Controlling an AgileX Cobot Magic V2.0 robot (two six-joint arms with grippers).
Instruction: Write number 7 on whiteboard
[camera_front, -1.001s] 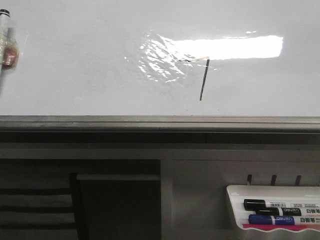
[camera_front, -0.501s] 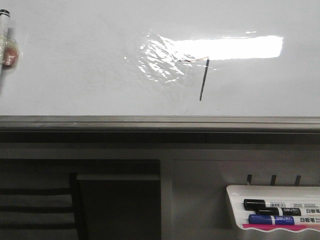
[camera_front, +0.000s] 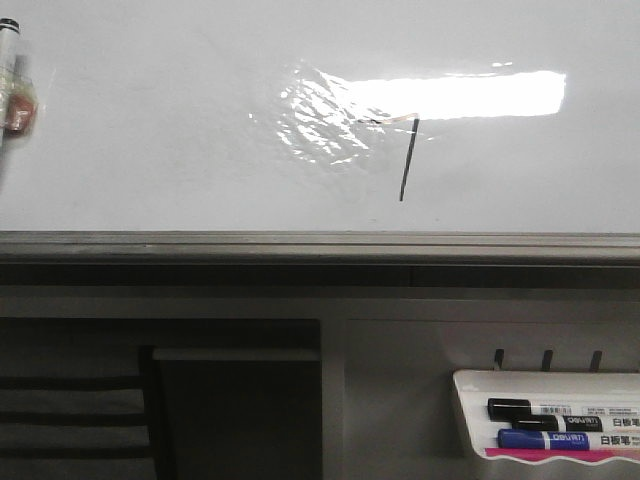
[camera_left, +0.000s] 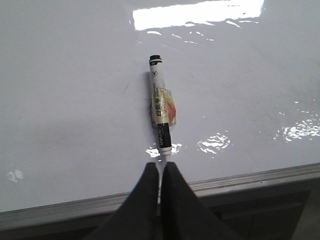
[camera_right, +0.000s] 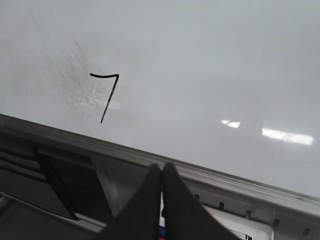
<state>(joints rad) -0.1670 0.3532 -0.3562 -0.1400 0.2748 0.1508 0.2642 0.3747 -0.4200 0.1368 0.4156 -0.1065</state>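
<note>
Reading the whiteboard (camera_front: 150, 130) first: the number 7 (camera_front: 405, 160) is drawn, its slanted downstroke plain and dark just below the bright glare (camera_front: 460, 95), its short top stroke faint where it runs into that glare. The right wrist view shows the figure whole, top bar joined to the downstroke, sitting above the board's grey bottom rail (camera_front: 320, 245). Left claw (camera_left: 161, 172) is shut and empty, with a marker (camera_left: 161, 112) resting on the board beyond its tips; the barrel points up the board away from the rail, a torn label wrapped round its middle. In the front view only a sliver of that marker shows, far to the left of the 7, well apart from it. Right claw (camera_right: 161, 172) is pressed shut on nothing I can see, hanging off the board on the rail side of the 7. A small white tray (camera_front: 470, 420) hangs below the rail, to the right of the 7, with a black marker (camera_front: 540, 410) and a blue marker (camera_front: 550, 438) lying in it. Judgement: writing looks complete; the pen is already put down clear of the 7, and nothing is left to do. To leave it so, keep both empty claws still and clear of the glossy board.
</note>
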